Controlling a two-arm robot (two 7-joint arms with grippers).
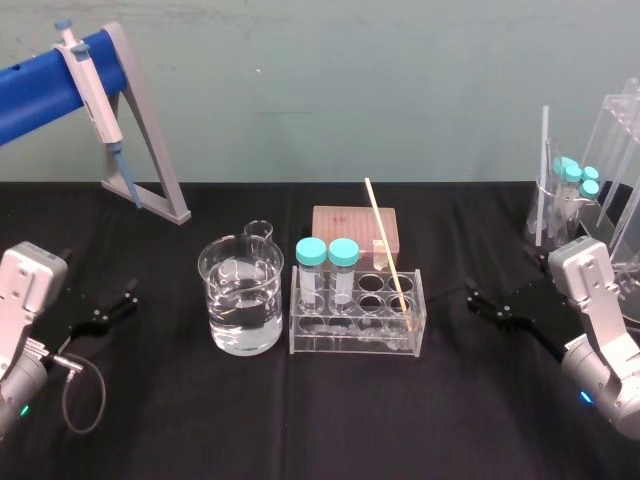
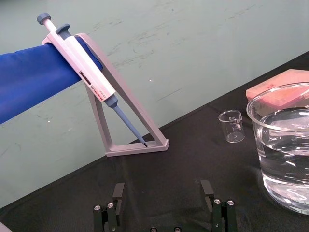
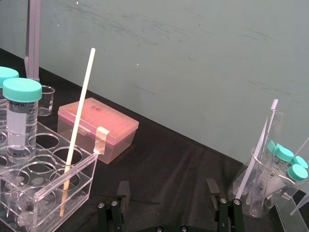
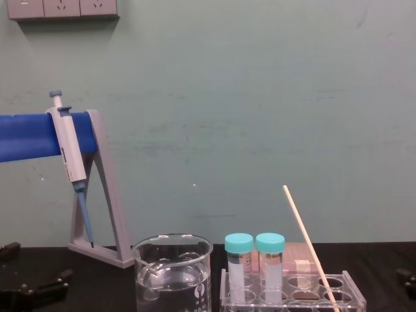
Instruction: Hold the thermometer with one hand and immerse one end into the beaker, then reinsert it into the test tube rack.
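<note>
Your thermometer (image 1: 388, 250) leans in the rack (image 1: 350, 345), right end; two capped tubes (image 1: 343, 272) stand left. The beaker (image 1: 241, 305) alongside holds clear liquid. Left gripper (image 1: 115, 303) and right gripper (image 1: 478, 300) rest spread, empty.

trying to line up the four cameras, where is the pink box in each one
head view: pink box behind the test tube rack, mid-table
left wrist view: pink box behind the beaker
right wrist view: pink box just behind the test tube rack
chest view: pink strip behind the test tube rack, between the capped tubes and the thermometer
shared landmark: the small beaker beside the box, in head and both wrist views
</note>
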